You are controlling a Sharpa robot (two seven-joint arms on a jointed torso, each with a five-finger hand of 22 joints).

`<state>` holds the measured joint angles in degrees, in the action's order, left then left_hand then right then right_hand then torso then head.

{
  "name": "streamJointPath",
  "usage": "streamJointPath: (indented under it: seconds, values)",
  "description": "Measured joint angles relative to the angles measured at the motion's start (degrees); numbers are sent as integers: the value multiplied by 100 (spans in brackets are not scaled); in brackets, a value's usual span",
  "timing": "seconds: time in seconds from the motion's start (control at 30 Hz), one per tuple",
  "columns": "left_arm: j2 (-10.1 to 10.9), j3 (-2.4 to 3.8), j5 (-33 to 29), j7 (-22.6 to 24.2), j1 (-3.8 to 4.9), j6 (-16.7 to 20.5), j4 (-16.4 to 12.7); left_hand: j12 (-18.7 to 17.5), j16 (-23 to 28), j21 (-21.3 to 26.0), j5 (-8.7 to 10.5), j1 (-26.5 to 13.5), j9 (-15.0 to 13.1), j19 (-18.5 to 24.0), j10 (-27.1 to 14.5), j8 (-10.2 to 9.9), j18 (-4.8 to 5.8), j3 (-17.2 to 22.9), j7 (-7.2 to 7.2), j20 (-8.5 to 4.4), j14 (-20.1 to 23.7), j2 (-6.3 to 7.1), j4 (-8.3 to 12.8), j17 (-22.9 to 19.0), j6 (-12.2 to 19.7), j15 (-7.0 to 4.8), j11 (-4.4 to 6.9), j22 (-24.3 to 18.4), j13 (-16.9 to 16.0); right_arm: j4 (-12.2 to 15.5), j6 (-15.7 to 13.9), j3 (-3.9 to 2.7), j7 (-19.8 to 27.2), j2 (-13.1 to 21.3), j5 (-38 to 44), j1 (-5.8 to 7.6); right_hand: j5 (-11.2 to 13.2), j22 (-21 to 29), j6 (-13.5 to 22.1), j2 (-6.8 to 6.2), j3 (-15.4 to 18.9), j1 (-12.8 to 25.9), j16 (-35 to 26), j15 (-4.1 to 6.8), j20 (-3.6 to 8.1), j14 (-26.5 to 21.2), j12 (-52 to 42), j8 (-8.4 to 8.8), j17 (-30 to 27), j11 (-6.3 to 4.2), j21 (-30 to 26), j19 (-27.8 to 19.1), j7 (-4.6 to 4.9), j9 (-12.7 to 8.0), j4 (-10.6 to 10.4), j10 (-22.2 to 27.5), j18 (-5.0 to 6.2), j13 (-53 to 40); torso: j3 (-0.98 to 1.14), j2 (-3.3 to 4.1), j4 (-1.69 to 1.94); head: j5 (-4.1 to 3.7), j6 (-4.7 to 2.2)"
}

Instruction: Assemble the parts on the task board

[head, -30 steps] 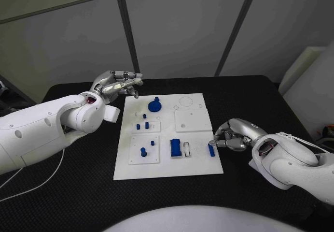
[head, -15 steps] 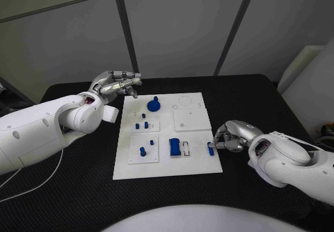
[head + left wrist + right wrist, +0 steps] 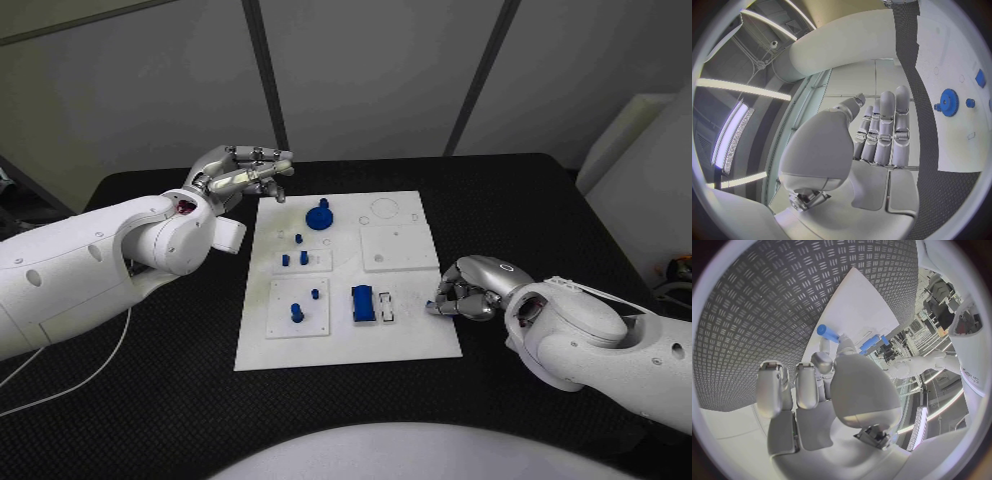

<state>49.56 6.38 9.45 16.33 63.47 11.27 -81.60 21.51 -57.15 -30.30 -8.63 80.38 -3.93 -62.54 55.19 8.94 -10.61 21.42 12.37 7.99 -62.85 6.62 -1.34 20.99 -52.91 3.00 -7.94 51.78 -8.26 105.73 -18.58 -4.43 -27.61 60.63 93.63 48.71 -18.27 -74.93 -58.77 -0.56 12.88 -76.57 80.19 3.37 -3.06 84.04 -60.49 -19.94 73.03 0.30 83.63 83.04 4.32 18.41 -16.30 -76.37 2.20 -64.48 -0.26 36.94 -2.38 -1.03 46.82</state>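
Head view: the right hand [image 3: 464, 296] covers the board [image 3: 411, 340] edge, fingers curled; whether it holds anything cannot be told. The left hand [image 3: 242, 173] hovers, fingers curled on nothing.

Right wrist view: a blue peg [image 3: 827, 333] lies on the board at the fingertips [image 3: 821, 358]. It looks light, stiff and smooth; pinch mid-length.

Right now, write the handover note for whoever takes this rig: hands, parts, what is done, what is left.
Left hand: raised beyond the far left corner of the task board, holding nothing.
Right hand: down at the board's right edge, fingers at the blue bar; whether it is gripped is unclear.
Parts: blue gear at the far middle of the board, small pegs nearer on its left side, blue block near the middle.
Done: those parts sit on the board.
Left: place the blue bar; the round recess looks empty.
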Motion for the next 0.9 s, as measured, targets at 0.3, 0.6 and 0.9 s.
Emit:
streamJointPath:
  seconds: [0.3, 0.6, 0.9]
  values:
    - [12, 0, 0, 0, 0, 0, -1, 0, 0, 0, 0, 0, 0, 0, 0, 0, 0, 0, 0, 0, 0, 0, 0, 1, 0, 0, 0, 0, 0, -31, 99, -32, -13, -92, 101, -24, -37, 0, -29, 9, -2, -329, -22, 0, 0, 0, 81, 55, -1, -3, -18, 0, -12, 52, 130, 4, 0, 26, 0, 1, 0, 14, 29]
    - [32, 0, 0, -3, -1, -1, -2, 0, 0, 0, 0, 0, 0, 0, 1, 0, 0, 0, 0, 0, 0, 0, 0, 1, 0, 0, 1, 1, 0, 21, 378, -48, -90, -139, 620, -27, 246, 1, 19, -169, 123, -563, -87, 0, 9, 0, 309, 75, -26, 11, -128, -73, 34, 274, 288, 137, 0, 176, -2, -4, -1, 18, 55]
    - [35, 0, 0, -7, -1, -1, 5, 0, 0, 22, 0, 0, 0, 0, 1, 0, 0, -16, 0, 0, 0, 0, 17, 1, 0, 0, 1, 1, 5, 76, 670, -48, -176, -170, 1170, -36, 330, 1, 99, -169, 147, -624, -87, 0, -19, 0, 415, 243, 35, 49, -180, -126, 71, 1840, 351, 215, 1, 258, -2, -7, 0, 26, 57]
